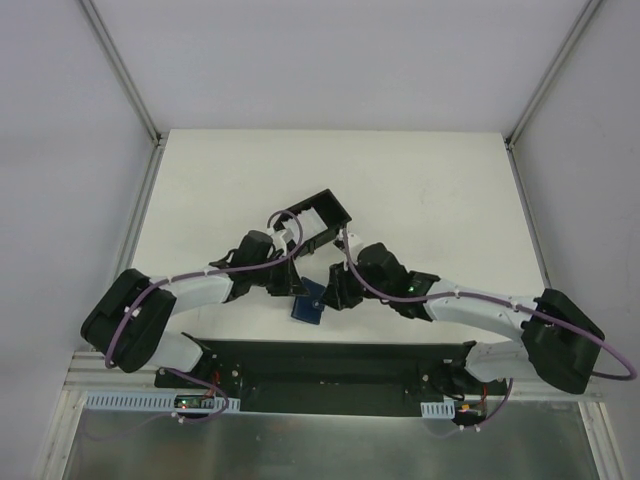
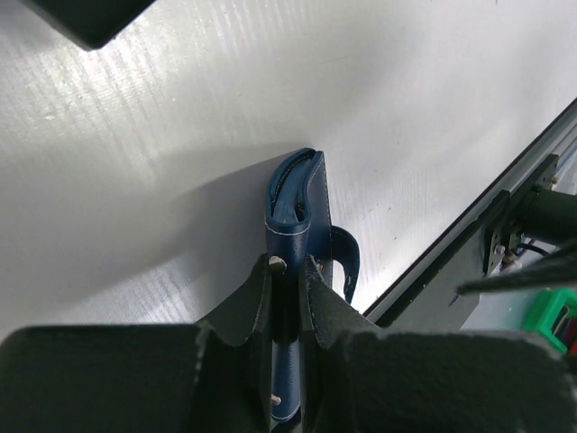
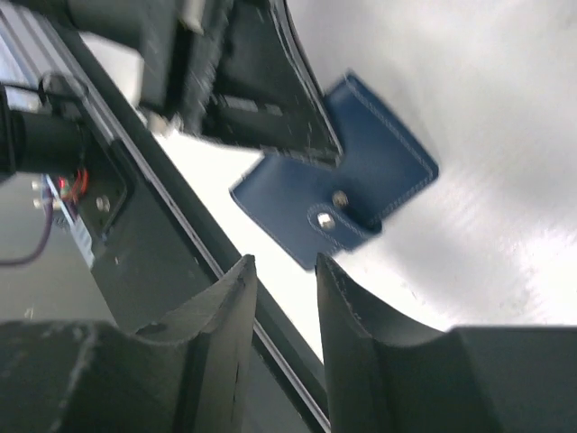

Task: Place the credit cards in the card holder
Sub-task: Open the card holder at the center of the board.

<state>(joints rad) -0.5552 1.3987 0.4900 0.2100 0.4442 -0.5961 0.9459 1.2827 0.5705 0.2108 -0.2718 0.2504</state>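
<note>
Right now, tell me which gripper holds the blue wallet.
The left gripper: it pinches the edge of the card holder, while the right gripper stands open, holding nothing.

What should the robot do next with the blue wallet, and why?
Probably bring the right gripper forward to the wallet and part its halves: the left gripper pinches it, it looks folded shut, and the right gripper is open and empty.

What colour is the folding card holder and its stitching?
Small folding card holder: navy blue, with pale stitching along its edges. Best seen in the right wrist view.
</note>
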